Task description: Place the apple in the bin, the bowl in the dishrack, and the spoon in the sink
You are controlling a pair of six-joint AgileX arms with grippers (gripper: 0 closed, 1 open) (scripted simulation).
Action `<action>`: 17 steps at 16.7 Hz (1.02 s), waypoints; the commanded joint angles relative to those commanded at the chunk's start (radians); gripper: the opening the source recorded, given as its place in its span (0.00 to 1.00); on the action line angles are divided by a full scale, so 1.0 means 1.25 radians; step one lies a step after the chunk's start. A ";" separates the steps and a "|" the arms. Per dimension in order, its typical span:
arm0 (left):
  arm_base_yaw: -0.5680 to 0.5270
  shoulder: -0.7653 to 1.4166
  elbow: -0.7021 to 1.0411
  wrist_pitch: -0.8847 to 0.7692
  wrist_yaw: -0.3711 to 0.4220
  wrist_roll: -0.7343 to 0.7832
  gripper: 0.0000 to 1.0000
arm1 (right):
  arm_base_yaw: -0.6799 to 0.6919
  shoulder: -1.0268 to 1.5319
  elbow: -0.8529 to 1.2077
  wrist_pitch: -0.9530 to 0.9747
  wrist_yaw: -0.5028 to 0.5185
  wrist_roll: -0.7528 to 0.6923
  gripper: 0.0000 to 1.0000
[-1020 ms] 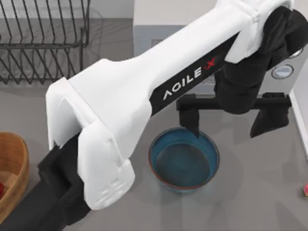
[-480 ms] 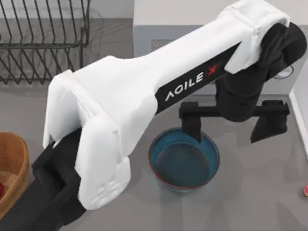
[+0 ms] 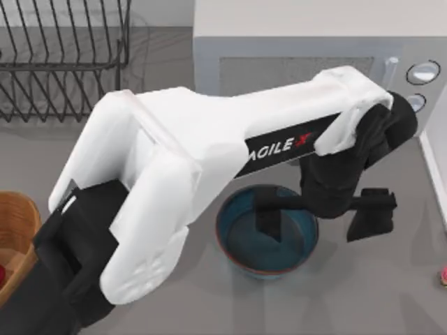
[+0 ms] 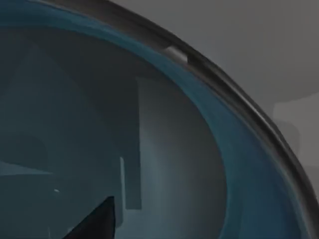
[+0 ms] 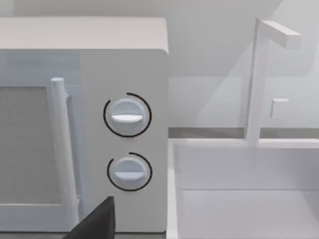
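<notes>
Left gripper (image 3: pixel 323 222) hung spread wide astride the round deep-blue bowl (image 3: pixel 267 262); one finger (image 3: pixel 268 222) inside, the other outside its right rim; nothing held; white-and-black left arm (image 3: pixel 174 181) crossed the middle; black wire dishrack (image 3: pixel 63 63) top left; white microwave (image 3: pixel 314 42) behind; tan wooden bin (image 3: pixel 17 237) at left edge; grey tabletop (image 3: pixel 377 293); right wrist view faced the microwave's dials (image 5: pixel 127 115) and the white sink (image 5: pixel 249 199); right gripper's spread unreadable.
</notes>
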 joint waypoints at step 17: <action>0.000 -0.001 -0.005 0.005 0.000 0.000 0.02 | 0.000 0.000 0.000 0.000 0.000 0.000 1.00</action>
